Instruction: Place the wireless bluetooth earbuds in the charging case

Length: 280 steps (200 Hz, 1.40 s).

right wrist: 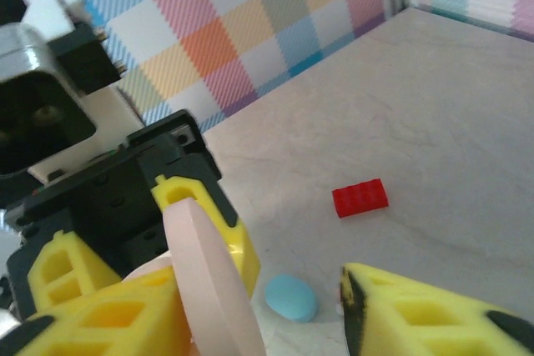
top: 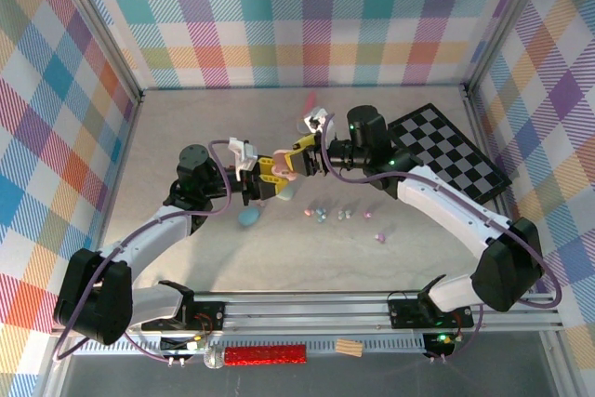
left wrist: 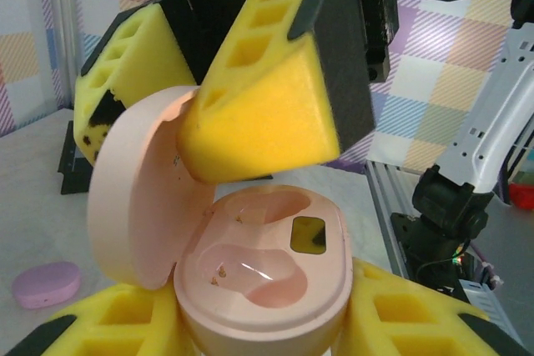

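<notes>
Left arm reaches in from the lower left. Left end effector [top: 263, 181] is clamped on the base of the pink charging case [left wrist: 263, 277], one yellow pad on each side, and holds it off the table [top: 177, 127].

The case is open, wells facing up. Its lid [left wrist: 138, 198] is hinged back to the left in the left wrist view.

A blue pebble case [top: 249, 218] lies on the table just below the left end effector. A purple pebble case [left wrist: 46, 283] is on the table too, left of the held case in the left wrist view.

Right end effector [top: 299, 160] meets the case from the right and straddles the lid. One yellow finger [left wrist: 125, 81] is behind it, the other sits over the open base. Right wrist view shows the lid edge against one finger and a clear gap to the other, so the jaws are apart, not clamped.

The wireless bluetooth earbuds [top: 321, 215] are loose on the table in a scattered row right of the blue case, below the right end effector and apart from the charging case. One more bud sits further right.

A red brick [right wrist: 360, 198] lies on the table beyond the blue case in the right wrist view. A checkerboard [top: 451, 151] lies at the far right.
</notes>
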Each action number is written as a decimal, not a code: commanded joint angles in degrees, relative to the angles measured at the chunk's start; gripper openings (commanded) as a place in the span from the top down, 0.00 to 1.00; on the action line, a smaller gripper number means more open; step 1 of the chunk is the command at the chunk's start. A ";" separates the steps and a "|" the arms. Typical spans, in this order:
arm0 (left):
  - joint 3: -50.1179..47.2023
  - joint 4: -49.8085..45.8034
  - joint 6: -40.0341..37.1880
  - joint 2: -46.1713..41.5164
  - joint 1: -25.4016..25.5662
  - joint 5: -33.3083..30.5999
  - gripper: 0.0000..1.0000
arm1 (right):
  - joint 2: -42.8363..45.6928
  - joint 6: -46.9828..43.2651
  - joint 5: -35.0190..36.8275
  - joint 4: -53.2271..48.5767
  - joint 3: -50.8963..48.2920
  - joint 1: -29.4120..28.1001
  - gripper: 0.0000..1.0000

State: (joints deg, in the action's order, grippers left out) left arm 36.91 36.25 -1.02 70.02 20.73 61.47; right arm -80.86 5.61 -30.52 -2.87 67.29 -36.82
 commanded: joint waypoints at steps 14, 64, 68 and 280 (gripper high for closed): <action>2.45 1.19 0.30 -0.23 0.89 3.21 0.64 | -0.61 -3.94 -8.41 -2.79 2.47 0.67 0.70; 2.21 0.93 0.01 -0.17 1.22 2.70 0.61 | 0.91 -7.33 -7.03 -3.01 2.20 0.90 1.00; 2.21 0.93 0.10 -0.07 1.23 2.57 0.59 | 1.08 -7.53 -6.89 -2.82 2.04 0.89 1.00; 2.46 11.29 8.48 3.02 2.30 2.07 0.39 | 2.38 -10.51 -3.40 2.29 -1.45 0.78 1.00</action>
State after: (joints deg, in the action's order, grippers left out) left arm 38.13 43.90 6.35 72.62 22.48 62.08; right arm -77.84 -3.90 -33.04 -2.42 66.19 -36.32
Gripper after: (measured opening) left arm 0.624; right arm 0.109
